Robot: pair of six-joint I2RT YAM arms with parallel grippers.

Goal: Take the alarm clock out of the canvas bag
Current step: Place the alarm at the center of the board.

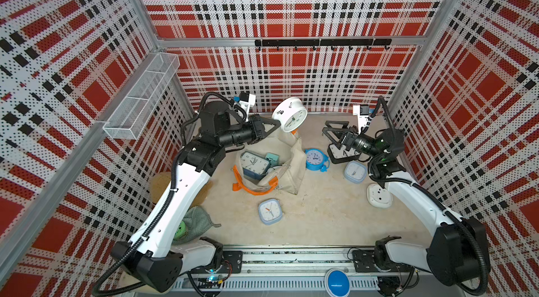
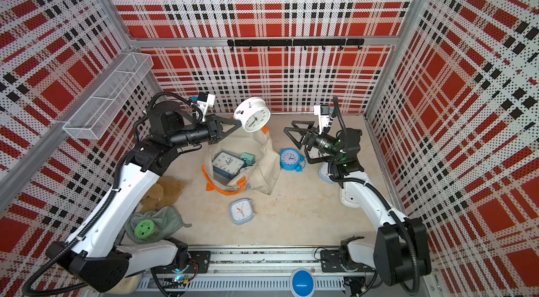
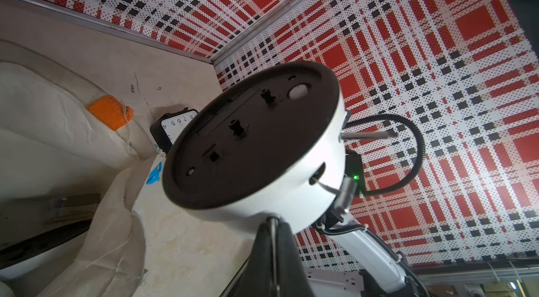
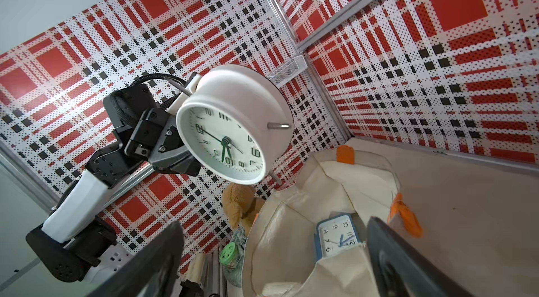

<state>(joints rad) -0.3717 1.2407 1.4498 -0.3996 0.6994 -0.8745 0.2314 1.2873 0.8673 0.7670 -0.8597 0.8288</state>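
Now the left tool (image 1: 277,127) is clamped on the edge of the white alarm clock (image 1: 291,117), held clear above the far end of the canvas bag (image 1: 291,164) — out, but not yet set on the table (image 1: 320,216). Its dial faces the wide-open, empty right tool (image 1: 327,136), drum axis roughly level.

So the left arm (image 1: 180,190) was bent at the elbow and reached inward, with the left gripper (image 1: 277,126) held up high and clamped tight on the rim of the white alarm clock (image 1: 291,117). The right arm (image 1: 414,196) was folded lower, and the right gripper (image 1: 328,138) was pointed toward the left one, jaws spread wide and empty.
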